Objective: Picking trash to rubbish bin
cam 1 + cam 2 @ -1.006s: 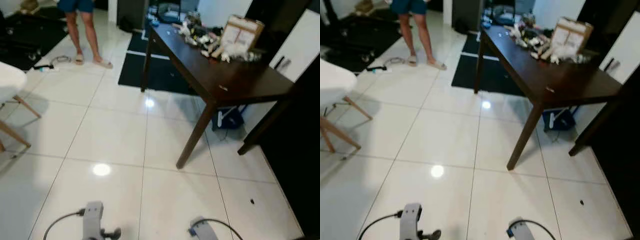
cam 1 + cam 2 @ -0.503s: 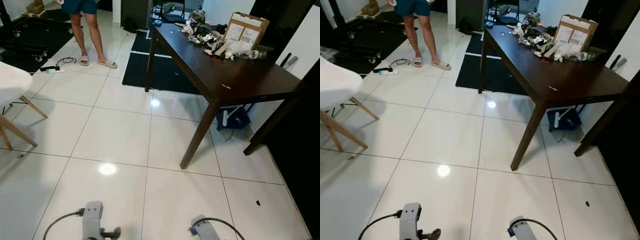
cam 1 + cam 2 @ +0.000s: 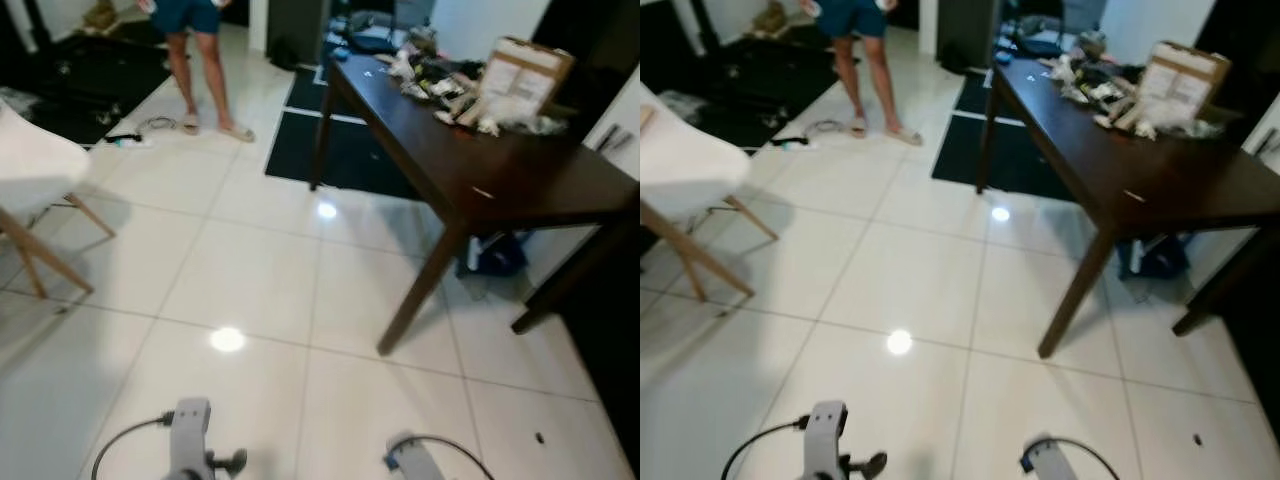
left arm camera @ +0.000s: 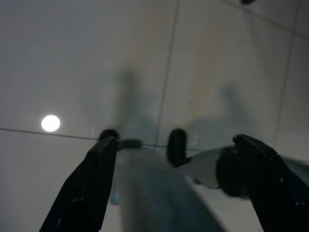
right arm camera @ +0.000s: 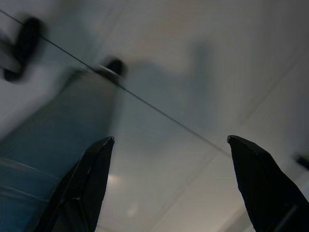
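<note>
Hanging low over the white floor (image 3: 250, 270), the left claw (image 4: 176, 188) and right claw (image 5: 169, 188) both have fingers spread apart, holding nothing. Trash (image 3: 440, 80) lies heaped beside a cardboard box (image 3: 522, 72) at the dark table's (image 3: 500, 165) far end.

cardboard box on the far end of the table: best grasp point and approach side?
The cardboard box stands tilted among clutter at the far end of the dark table. Probably grip its top edge, pinching the thin front panel, coming from above on the open near side. Both the left gripper and the right gripper hang open over floor.
</note>
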Tool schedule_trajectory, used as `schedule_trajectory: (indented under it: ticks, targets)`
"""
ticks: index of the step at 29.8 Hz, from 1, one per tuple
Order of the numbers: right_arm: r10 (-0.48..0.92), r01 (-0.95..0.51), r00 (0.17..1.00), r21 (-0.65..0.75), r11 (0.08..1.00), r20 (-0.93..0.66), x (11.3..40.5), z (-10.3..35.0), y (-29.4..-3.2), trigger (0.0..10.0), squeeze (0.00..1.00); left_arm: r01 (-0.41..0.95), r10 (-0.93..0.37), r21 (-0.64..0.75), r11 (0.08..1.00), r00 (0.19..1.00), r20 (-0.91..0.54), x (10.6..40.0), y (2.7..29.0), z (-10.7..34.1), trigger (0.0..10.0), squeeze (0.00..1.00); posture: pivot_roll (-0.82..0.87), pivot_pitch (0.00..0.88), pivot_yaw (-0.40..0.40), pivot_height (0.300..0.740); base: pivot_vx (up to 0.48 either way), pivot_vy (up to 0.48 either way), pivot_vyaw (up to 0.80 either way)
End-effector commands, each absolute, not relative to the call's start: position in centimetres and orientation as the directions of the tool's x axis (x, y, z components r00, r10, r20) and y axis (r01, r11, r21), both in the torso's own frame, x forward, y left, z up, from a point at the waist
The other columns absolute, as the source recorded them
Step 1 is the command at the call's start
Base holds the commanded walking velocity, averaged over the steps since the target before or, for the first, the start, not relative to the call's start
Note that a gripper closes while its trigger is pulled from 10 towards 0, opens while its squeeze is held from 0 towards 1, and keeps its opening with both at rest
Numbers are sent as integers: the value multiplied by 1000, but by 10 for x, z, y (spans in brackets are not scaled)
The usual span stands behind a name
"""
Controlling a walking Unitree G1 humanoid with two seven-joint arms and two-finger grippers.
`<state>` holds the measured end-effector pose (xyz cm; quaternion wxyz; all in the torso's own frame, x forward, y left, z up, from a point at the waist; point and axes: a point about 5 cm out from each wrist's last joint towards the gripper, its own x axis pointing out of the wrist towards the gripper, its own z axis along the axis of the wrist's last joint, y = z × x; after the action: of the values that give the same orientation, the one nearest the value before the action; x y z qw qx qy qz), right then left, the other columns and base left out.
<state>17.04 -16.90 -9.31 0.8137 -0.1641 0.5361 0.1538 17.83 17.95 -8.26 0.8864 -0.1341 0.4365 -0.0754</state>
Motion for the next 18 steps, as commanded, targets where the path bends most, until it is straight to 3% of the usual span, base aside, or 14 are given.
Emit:
schedule_trajectory:
  ticks: [1, 18]
  targets:
    - [44, -419, 357, -118, 900, -933, 164, -95, -180, 10000, 0, 24, -265, -317, 948, 608, -748, 179, 173, -83, 10000, 0, 208, 65, -108, 740, 322, 0, 0]
    - [45, -405, 355, -110, 908, -934, 162, -96, -181, 10000, 0, 31, -274, -322, 946, 605, -748, 179, 172, -83, 10000, 0, 198, 76, -102, 740, 329, 0, 0]
